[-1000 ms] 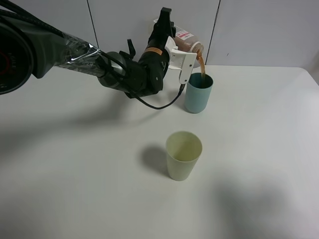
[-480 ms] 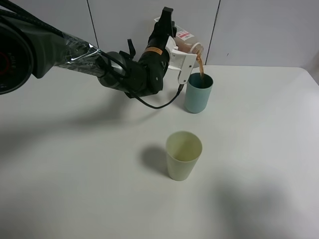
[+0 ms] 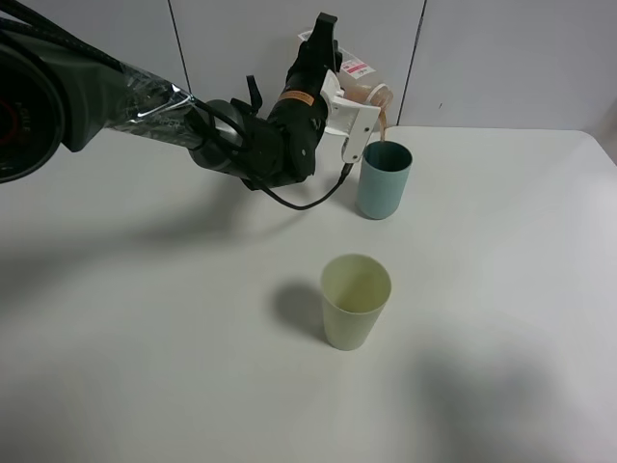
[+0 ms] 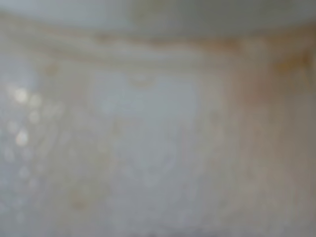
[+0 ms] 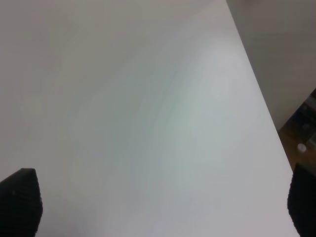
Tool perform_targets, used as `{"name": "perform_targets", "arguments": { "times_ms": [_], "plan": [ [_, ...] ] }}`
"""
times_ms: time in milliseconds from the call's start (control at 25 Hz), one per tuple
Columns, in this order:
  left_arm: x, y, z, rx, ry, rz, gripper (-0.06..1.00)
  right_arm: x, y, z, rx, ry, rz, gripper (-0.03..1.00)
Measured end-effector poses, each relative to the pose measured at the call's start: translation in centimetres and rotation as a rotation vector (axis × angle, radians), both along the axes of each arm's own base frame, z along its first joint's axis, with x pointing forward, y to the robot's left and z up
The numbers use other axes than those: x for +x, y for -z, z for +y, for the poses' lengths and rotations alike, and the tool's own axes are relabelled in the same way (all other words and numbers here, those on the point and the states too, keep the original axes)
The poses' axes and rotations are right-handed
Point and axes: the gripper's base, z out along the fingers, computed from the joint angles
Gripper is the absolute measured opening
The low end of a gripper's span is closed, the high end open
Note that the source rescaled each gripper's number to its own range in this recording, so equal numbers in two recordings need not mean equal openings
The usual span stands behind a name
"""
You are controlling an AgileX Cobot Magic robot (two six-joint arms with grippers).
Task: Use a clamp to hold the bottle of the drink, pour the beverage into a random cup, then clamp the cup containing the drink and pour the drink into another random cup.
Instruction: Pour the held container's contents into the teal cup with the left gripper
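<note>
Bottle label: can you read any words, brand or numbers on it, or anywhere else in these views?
Bottle label: red print on white, too small to read.
Orange band: no text legible.
Left wrist view: too blurred to show any text.
Elsewhere: no text visible.

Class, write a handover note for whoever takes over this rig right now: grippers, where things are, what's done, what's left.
Left gripper: shut on the bottle, held tilted with its mouth over the teal cup; brown drink is running in.
Right gripper: open, empty, over bare table.
Yellow cup: upright, looks empty, apart from the teal cup.
Done: bottle gripped, first pour under way.
Left: end the pour, put the bottle down, grip the teal cup, pour into the yellow cup.
</note>
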Motion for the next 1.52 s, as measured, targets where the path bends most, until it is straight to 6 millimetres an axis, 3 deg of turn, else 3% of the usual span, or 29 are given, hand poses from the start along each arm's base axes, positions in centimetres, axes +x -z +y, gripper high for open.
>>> {"name": "perform_targets", "arguments": {
  "times_ms": [1080,1520],
  "plan": [
    [-0.4,-1.2,-0.7,0.113,0.061,-0.161,0.00,0.0,0.0,0.0,0.000,0.000,0.000,1.00],
    [-0.7,-1.1,-0.9,0.055,0.050,-0.135,0.00,0.0,0.0,0.0,0.000,0.000,0.000,1.00]
  ]
}}
